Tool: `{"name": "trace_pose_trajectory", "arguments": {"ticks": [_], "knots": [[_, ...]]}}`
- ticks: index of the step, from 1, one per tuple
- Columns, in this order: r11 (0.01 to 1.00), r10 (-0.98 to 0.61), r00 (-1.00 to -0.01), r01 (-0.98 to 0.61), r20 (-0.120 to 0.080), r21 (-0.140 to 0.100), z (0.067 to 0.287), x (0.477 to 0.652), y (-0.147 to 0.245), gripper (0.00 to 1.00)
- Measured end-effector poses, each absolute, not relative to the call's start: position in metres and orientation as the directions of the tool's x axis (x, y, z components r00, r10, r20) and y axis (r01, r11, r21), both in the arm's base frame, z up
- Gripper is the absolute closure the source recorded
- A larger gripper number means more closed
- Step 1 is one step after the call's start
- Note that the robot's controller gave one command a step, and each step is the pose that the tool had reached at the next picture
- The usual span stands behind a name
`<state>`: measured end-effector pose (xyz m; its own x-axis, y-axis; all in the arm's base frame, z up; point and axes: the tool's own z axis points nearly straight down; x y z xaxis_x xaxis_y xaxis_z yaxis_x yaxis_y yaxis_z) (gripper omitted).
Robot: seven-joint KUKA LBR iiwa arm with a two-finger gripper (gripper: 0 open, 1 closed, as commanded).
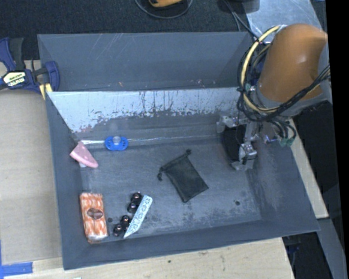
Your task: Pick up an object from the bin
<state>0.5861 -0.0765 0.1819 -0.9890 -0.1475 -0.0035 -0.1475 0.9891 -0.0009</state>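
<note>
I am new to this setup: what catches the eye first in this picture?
The robot's gripper hangs low at the right side of the grey metal bin. A dark grey cloth pouch lies alone in the middle, and an orange patterned rectangular pack sits in the front left corner.

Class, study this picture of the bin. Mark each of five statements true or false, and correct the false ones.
1. A dark cloth pouch lies near the middle of the grey metal bin. True.
2. The orange patterned block lies in the view's upper right corner of the bin. False: it lies in the lower left corner.
3. The gripper is over the bin's right side, apart from the pouch. True.
4. The pink wedge-shaped piece touches the black beads. False: the wedge lies further back by the left wall, while the beads lie beside the orange block.
5. A small blue round piece lies just right of the pink wedge. True.
</note>
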Motion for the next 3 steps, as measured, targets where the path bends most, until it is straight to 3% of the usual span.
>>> {"name": "trace_pose_trajectory", "arguments": {"ticks": [1,2,3], "knots": [[1.0,-0.027,-1.0,-0.027,-0.005,-0.001,0.101,0.582,-0.099,0.0],[0.953,-0.301,-0.953,-0.301,-0.007,-0.003,0.175,0.603,-0.003,0.0],[0.995,-0.105,-0.994,-0.105,-0.01,-0.002,0.121,0.581,-0.028,0.0]]}}
